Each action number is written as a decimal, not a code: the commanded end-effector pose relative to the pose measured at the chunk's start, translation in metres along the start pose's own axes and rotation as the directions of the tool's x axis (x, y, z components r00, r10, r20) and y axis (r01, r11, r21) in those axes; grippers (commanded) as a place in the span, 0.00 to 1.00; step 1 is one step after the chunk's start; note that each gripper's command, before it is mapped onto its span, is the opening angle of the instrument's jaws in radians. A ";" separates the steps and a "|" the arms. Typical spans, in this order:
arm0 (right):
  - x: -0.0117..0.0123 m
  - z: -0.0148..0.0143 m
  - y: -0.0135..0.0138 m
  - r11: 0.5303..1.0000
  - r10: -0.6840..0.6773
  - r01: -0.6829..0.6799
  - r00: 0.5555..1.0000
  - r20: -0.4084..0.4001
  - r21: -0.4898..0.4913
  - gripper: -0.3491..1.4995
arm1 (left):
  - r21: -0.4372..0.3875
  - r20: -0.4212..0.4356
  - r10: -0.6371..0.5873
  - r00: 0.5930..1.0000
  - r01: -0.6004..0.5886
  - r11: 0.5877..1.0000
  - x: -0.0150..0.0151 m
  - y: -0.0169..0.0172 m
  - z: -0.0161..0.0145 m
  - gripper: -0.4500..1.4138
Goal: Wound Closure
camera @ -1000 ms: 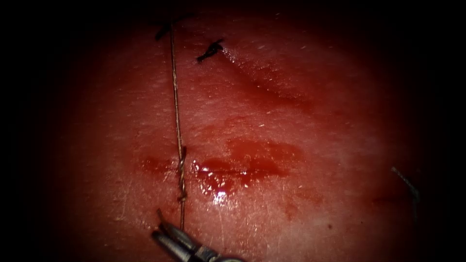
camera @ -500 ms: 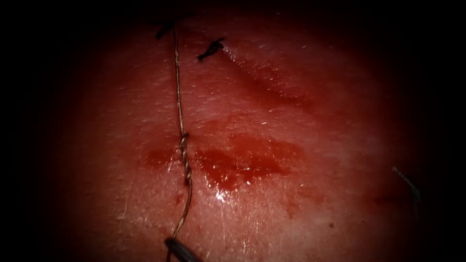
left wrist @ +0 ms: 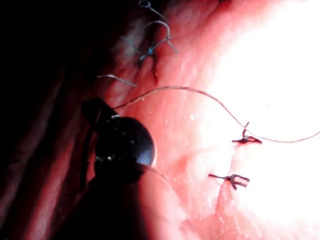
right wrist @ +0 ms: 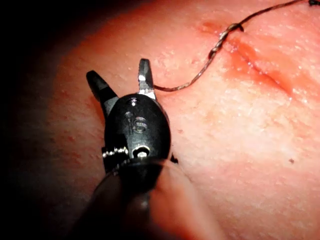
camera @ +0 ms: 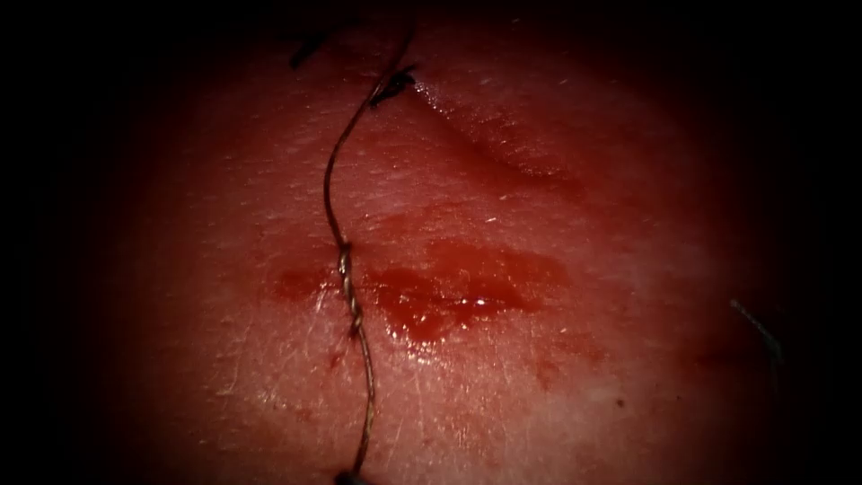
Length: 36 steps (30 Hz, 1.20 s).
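Right tool (right wrist: pixel 122 80): jaws spread wide, holding nothing; the thread (camera: pixel 346 269) ends right at one jaw, touching or just beside it, I cannot tell which. From there the thread runs slack up over the tissue (camera: pixel 557 377), with a twisted stretch where it crosses the cut (camera: pixel 449 301) and the red fluid (camera: pixel 422 319).

Left tool (left wrist: pixel 97 112): the thread leads off from its tip, but whether the jaws grip it, I cannot tell. Two finished stitches (left wrist: pixel 242 140) lie beyond it.
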 end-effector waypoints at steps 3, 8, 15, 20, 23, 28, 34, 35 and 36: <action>0.0009 0.0003 0.0019 1.000 0.009 -0.009 1.000 -0.014 -0.002 0.93 | 0.020 0.033 -0.036 0.999 0.035 0.999 -0.0016 -0.0030 -0.0008 0.00; 0.0014 0.0003 0.0043 1.000 0.002 -0.002 1.000 -0.015 -0.002 0.88 | 0.064 0.085 -0.091 0.992 0.085 0.994 -0.0042 -0.0078 -0.0040 0.00; 0.0015 0.0002 0.0086 1.000 0.002 -0.003 1.000 -0.015 -0.022 0.82 | 0.125 0.119 -0.145 0.982 0.130 0.984 -0.0060 -0.0136 -0.0084 0.00; 0.0021 0.0008 0.0117 0.999 0.015 -0.017 0.999 -0.044 -0.043 0.77 | 0.167 0.139 -0.186 0.973 0.162 0.972 -0.0057 -0.0168 -0.0107 0.00; 0.0022 0.0019 0.0125 0.998 0.018 -0.021 0.998 -0.052 -0.056 0.75 | 0.184 0.141 -0.217 0.966 0.190 0.964 -0.0050 -0.0187 -0.0116 0.00; 0.0014 0.0043 0.0128 0.997 0.009 -0.013 0.999 -0.050 -0.080 0.72 | 0.208 0.145 -0.249 0.957 0.217 0.954 -0.0038 -0.0217 -0.0127 0.00; 0.0002 0.0045 0.0135 0.996 -0.002 -0.003 0.999 -0.054 -0.085 0.63 | 0.231 0.146 -0.279 0.949 0.242 0.942 -0.0031 -0.0237 -0.0142 0.00; 0.0002 0.0045 0.0137 0.996 0.004 -0.009 0.998 -0.057 -0.086 0.63 | 0.233 0.144 -0.288 0.947 0.251 0.940 -0.0030 -0.0240 -0.0143 0.00; 0.0001 0.0045 0.0138 0.996 0.004 -0.009 0.998 -0.060 -0.087 0.63 | 0.233 0.145 -0.286 0.947 0.248 0.940 -0.0030 -0.0243 -0.0143 0.00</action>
